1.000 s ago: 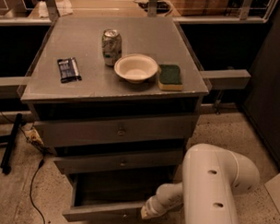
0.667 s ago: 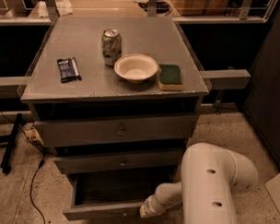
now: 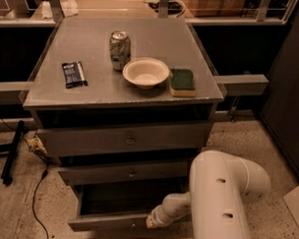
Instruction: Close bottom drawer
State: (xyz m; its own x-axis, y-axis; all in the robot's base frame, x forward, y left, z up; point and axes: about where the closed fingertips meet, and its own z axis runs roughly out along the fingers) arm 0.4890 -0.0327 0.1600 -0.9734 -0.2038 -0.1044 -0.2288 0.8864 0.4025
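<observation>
Grey bottom drawer (image 3: 106, 221) stands open, gripper (image 3: 150, 222) at its front.

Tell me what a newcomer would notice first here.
The bulky white arm fills the lower right, with its claw at the front edge of the bottom drawer, which stands pulled open with its dark inside showing. On the grey cabinet top sit a can, a cream bowl, a green sponge and a dark packet.
</observation>
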